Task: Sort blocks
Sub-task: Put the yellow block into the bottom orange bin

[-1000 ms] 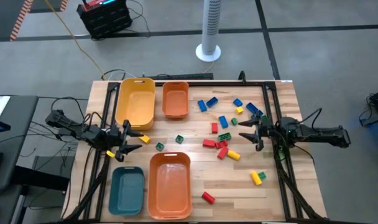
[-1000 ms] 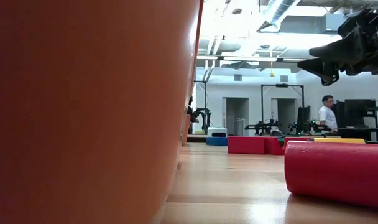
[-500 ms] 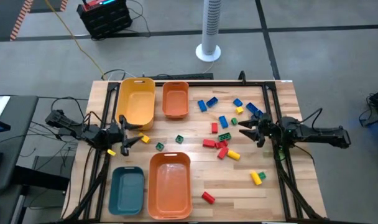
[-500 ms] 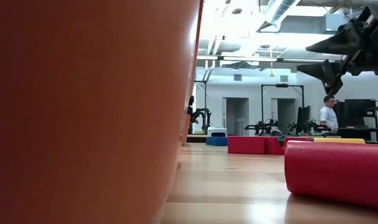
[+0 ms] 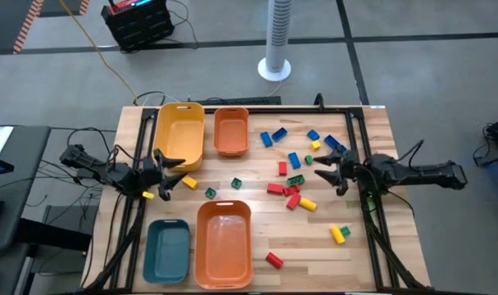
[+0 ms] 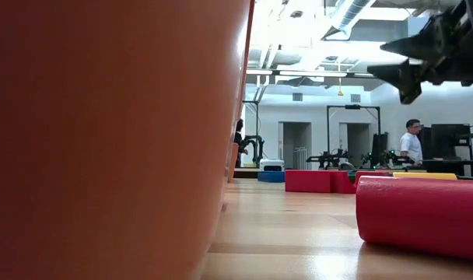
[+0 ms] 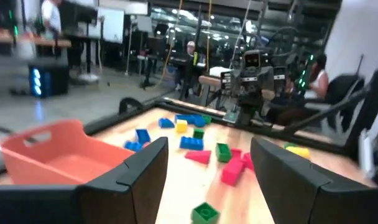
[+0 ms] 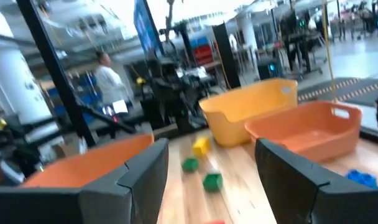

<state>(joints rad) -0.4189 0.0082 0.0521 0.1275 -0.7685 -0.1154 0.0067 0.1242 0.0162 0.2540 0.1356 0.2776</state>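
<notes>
Taking the big orange bin [image 5: 224,243] at the near middle of the table [image 5: 372,246] as our landmark, we start at its far left, where the left gripper [image 5: 172,172] hangs above the wood with its fingers apart and nothing between them, just beside the yellow bin [image 5: 179,135]. The teal bin [image 5: 167,250] sits directly left of the landmark, almost touching it. Beyond the landmark's far left corner we see a yellow block [image 5: 189,183] and two small green blocks [image 5: 210,193], one a little farther off. Straight past the landmark's far end stands the small orange bin [image 5: 231,131].

To the landmark's right, a lone red block [image 5: 273,260] lies near its near corner, and a yellow and green pair [image 5: 339,233] rests farther right. Beyond the landmark to the far right, most of the blocks [image 5: 294,176] are scattered: red and green ones in a loose cluster nearer, blue ones farther away. The right gripper [image 5: 324,174] hovers over the right edge of that scatter, fingers spread and holding nothing. From table height a person [image 6: 411,144] shows in the room behind
</notes>
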